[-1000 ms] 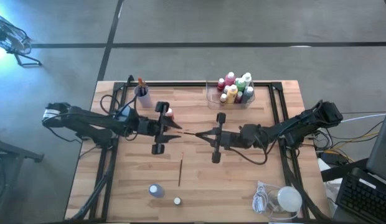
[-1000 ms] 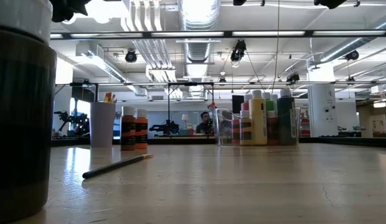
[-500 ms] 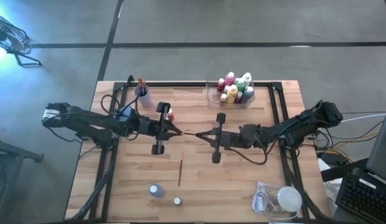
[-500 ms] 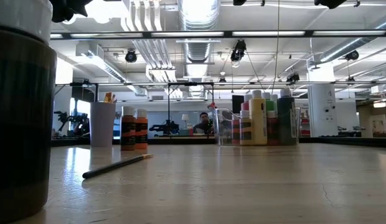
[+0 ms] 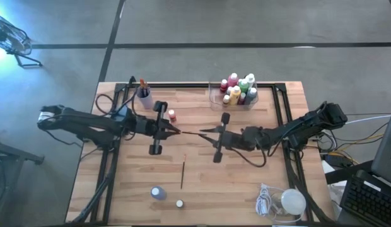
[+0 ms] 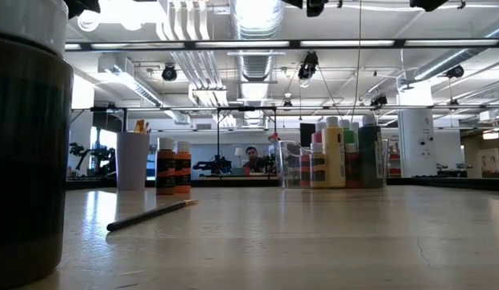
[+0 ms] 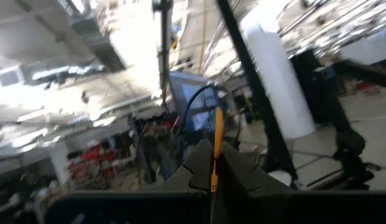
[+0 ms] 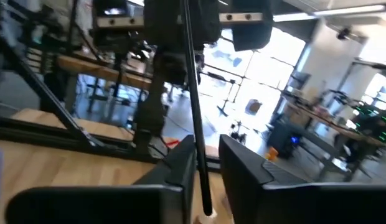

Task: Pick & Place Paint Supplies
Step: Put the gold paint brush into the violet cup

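Paintbrush (image 5: pixel 189 133) held in the air is the thin dark one spanning the gap between the two claws, above the middle of the wooden surface (image 5: pixel 120 189) in the high view. The left claw (image 5: pixel 173 131) pinches one end with fingers fully closed, and the right claw (image 5: pixel 207 132) faces it at the other end; from above I cannot tell how wide the right fingers stand. A second brush (image 5: pixel 183 174) lies flat on the surface nearer the front edge, with a blue bottle (image 5: pixel 157 193) and a small white cap (image 5: pixel 179 203) in front of it. Capped paint bottles (image 5: pixel 238 89) stand packed in a clear tray (image 5: pixel 214 99) at the far side; a purple cup (image 5: pixel 144 96) stands at the far left, and one small bottle (image 5: pixel 172 116) stands near the left claw.

Low view: a brush (image 6: pixel 150 214) lies on the surface, with the cup (image 6: pixel 132 161), two orange bottles (image 6: pixel 174 167) and the tray of bottles (image 6: pixel 334 155) behind it.

Left wrist view: the closed fingers (image 7: pixel 199 168) grip an orange shaft (image 7: pixel 216 149).

Right wrist view: the dark shaft (image 8: pixel 194 99) runs between fingers (image 8: pixel 249 171) set slightly apart.
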